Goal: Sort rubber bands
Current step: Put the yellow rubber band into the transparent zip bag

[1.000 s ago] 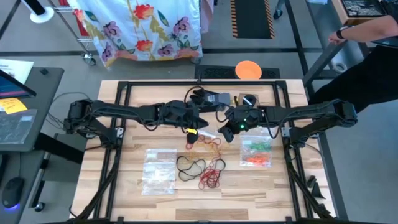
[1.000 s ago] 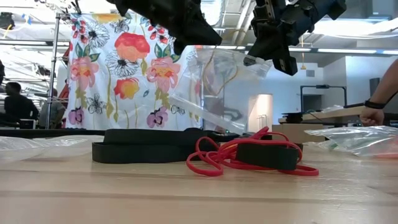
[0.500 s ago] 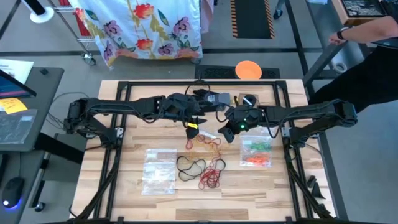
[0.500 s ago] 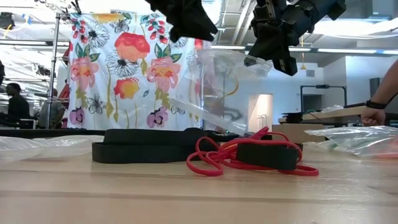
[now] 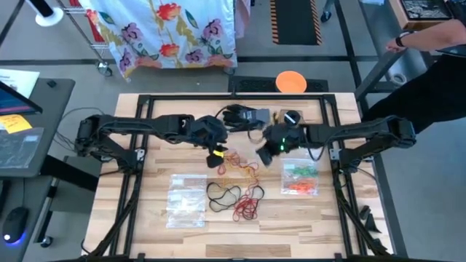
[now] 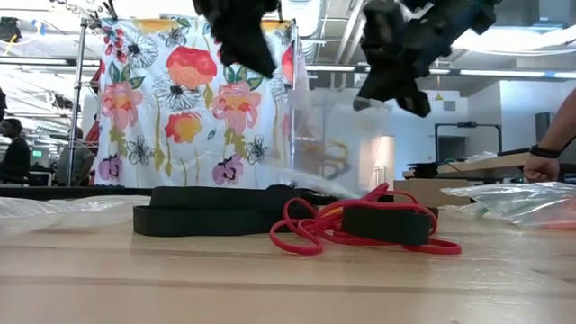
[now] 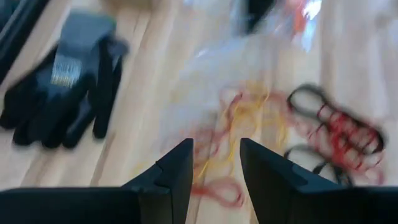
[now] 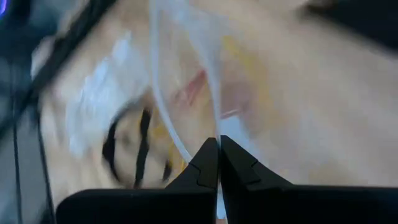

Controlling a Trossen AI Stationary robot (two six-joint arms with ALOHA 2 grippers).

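Left pincer has let go, jaws now apart and empty; right pincer still pinches the clear bag beside it; yellow bands bagged

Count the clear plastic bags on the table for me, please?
4: two overlapping bags lying front left, one with green and orange bands on the right, one held up mid-table by the right pincer. Others may be hidden.

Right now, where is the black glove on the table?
In the high view the black glove lies at the far middle of the table, between the two arms and just behind the left gripper; it also shows in the left wrist view.
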